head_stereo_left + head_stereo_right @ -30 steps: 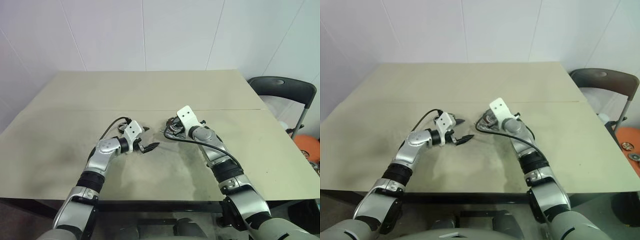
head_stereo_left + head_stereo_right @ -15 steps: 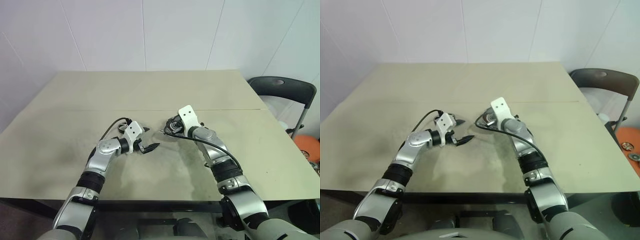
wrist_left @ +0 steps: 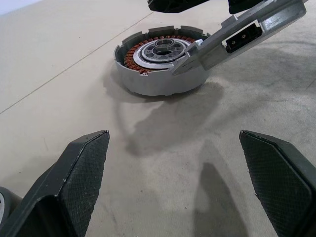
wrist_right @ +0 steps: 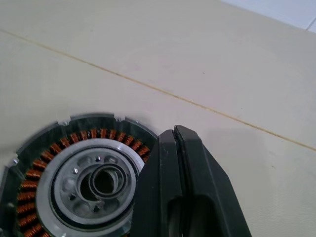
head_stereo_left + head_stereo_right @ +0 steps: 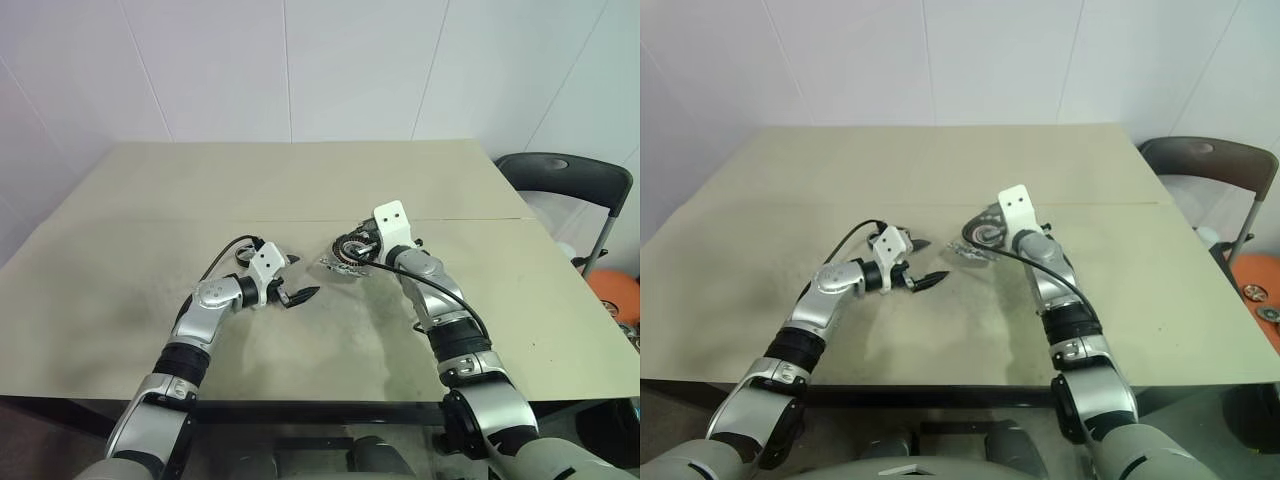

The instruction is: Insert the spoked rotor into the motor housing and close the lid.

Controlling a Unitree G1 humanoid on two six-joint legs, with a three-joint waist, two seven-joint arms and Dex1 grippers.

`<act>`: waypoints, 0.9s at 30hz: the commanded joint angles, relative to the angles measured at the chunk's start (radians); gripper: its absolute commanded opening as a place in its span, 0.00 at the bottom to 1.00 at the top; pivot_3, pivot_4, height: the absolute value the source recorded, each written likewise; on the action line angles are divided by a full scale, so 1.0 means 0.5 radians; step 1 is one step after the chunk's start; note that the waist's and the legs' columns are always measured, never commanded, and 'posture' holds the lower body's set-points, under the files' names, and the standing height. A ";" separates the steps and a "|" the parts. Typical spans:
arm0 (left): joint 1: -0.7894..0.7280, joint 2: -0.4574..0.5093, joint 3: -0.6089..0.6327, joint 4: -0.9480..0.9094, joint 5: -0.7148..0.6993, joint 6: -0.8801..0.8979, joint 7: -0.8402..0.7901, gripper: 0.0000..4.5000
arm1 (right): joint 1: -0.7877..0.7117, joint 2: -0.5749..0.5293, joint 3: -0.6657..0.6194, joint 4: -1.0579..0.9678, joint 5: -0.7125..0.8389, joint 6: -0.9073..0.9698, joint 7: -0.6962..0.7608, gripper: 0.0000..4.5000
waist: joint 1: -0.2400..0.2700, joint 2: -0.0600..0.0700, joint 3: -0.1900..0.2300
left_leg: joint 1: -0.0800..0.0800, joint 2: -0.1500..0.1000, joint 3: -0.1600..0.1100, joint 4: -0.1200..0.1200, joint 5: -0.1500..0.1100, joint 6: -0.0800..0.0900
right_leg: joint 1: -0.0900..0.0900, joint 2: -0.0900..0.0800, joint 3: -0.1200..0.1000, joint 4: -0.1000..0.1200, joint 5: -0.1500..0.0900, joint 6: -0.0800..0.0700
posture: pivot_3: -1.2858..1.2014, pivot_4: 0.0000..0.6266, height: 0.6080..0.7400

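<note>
The housing is seen on the desk, windings exposed. The right gripper, jaws pressed together, apparently hovers over its rim. The left gripper is held nearby, jaws wide.

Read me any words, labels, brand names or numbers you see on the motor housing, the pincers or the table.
None can be read: the motor housing shows only copper windings and a silvery centre, the left pincer and right pincer bear no markings, and the table is plain.
</note>
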 commanded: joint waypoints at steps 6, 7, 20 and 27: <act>-0.018 0.000 -0.001 -0.038 0.005 -0.015 0.007 1.00 | 0.000 -0.031 0.102 -0.031 -0.051 0.071 0.100 0.01 | -0.001 0.000 0.000 | 0.000 0.000 0.000 0.000 0.000 0.000 | 0.000 0.000 0.000 0.000 0.000 0.000 | 0.52 0.00 1.00; -0.018 0.001 -0.001 -0.038 0.005 -0.015 0.007 1.00 | -0.001 -0.033 0.104 -0.035 -0.054 0.070 0.101 0.01 | -0.001 0.000 0.000 | 0.000 0.000 0.000 0.000 0.000 0.000 | 0.000 0.000 0.000 0.000 0.000 0.000 | 0.52 0.00 1.00; -0.010 0.019 0.003 -0.042 0.006 -0.010 0.004 1.00 | 0.007 -0.001 0.061 -0.033 -0.019 0.082 0.105 0.01 | -0.001 0.000 0.000 | 0.000 0.000 0.000 0.001 0.000 0.000 | 0.000 0.000 0.000 0.001 0.000 0.000 | 0.52 0.00 1.00; -0.018 0.013 -0.005 -0.026 0.012 -0.015 0.000 1.00 | 0.017 -0.002 0.047 -0.043 0.000 0.094 0.108 0.01 | -0.001 0.000 0.000 | 0.000 0.000 0.000 0.001 0.000 0.000 | 0.000 0.000 0.000 0.001 0.000 0.000 | 0.52 0.00 1.00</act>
